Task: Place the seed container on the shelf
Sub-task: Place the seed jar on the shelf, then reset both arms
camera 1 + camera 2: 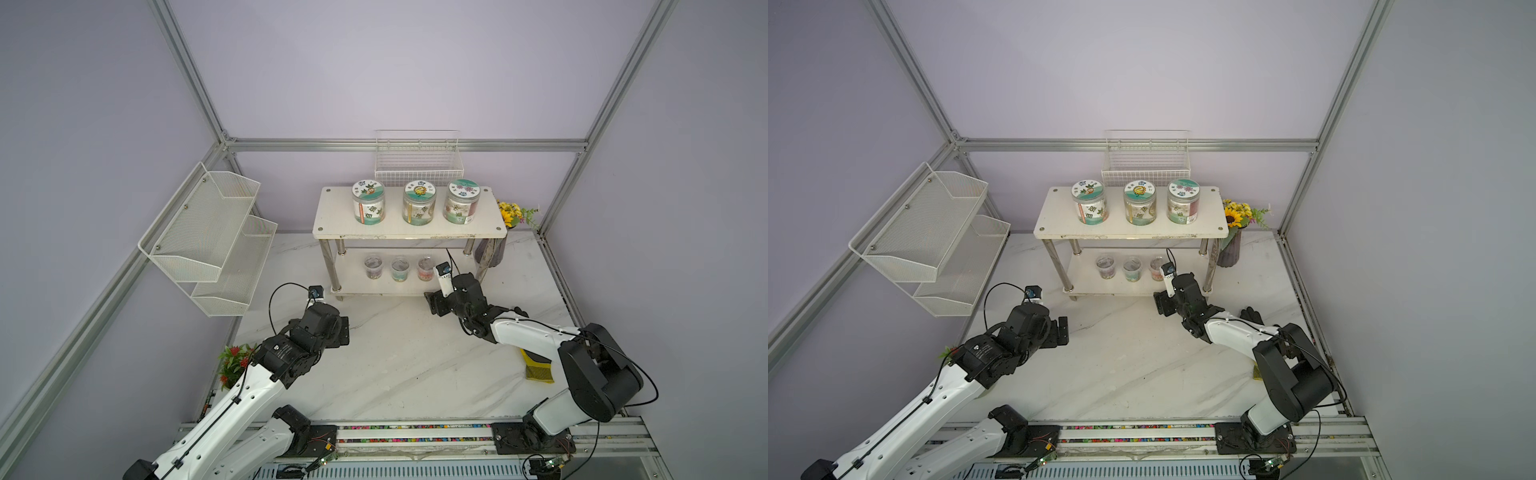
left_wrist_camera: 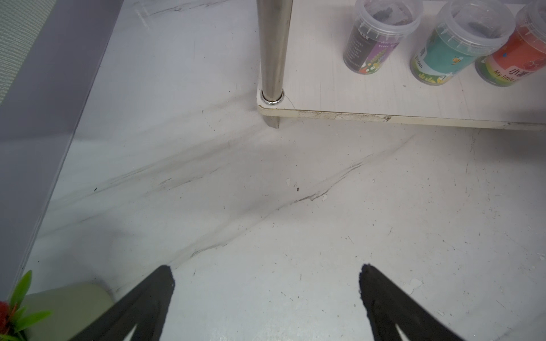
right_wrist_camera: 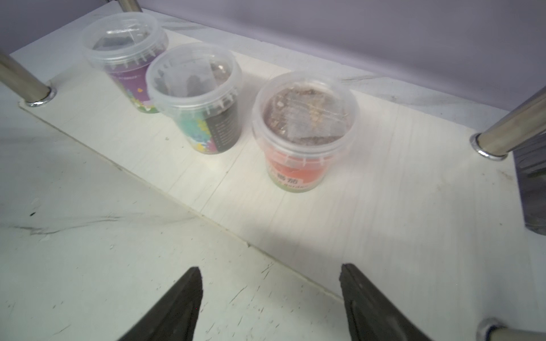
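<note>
You have the seed container (image 3: 304, 133), a round, tapered tub of clear plastic with a snap-on lid and an orange-red label. It stands upright on the lower board of the shelf (image 1: 332, 216). It is the one nearest that board's right end in a row of three, apart from the teal-labelled tub (image 3: 195, 97). The purple-labelled tub (image 3: 124, 50) stands toward the left end. Brown, crumbly contents show through its lid. The shelf is two flat white boards with rounded corners on shiny round metal legs (image 2: 271, 50), and the lower board's front edge is chipped. Three taller clear jars (image 1: 419, 203) with printed lids stand in a row on the top board.

Your right gripper (image 3: 269, 268) sits low at the lower board's front edge and points at the seed container. Its black wedge-shaped fingers are spread, with nothing between them, and they are clear of the tub. The right arm (image 1: 528, 332) reaches forward from the bench's near edge with its elbow raised.

Your left gripper (image 2: 265, 267) is spread wide and empty too. It hovers over the matte, grey-veined, marble-look bench (image 2: 266, 192), short of the shelf's front left leg.
</note>
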Available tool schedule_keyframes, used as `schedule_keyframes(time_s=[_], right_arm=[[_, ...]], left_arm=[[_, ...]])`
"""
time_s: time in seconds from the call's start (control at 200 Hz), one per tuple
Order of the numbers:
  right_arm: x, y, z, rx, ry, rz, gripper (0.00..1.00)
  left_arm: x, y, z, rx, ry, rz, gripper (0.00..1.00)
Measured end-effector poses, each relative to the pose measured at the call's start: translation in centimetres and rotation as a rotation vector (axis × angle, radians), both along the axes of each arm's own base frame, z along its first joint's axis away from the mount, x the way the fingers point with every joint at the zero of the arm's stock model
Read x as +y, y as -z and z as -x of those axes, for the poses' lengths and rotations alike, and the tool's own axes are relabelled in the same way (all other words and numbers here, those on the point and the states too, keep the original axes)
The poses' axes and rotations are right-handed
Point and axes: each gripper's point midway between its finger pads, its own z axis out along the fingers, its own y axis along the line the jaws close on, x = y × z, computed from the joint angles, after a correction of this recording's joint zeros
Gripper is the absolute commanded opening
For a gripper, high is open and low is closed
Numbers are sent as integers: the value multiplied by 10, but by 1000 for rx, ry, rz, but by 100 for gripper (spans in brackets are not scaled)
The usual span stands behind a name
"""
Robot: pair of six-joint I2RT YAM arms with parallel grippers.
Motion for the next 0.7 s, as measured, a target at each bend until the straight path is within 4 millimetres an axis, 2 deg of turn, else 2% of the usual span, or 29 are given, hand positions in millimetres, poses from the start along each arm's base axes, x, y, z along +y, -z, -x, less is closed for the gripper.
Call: schedule_keyframes(time_s=[0.17, 0.38, 0.7], right_arm=[[2, -9, 32, 7, 9, -48, 77], [-31, -36, 46, 33, 194, -157, 78], [-83, -35, 69, 119, 484, -208, 79]], left_arm=[[11, -10, 0, -44, -32, -15, 100], [29, -20, -2, -93, -106, -27, 100], [45, -24, -7, -162, -211, -12, 100]])
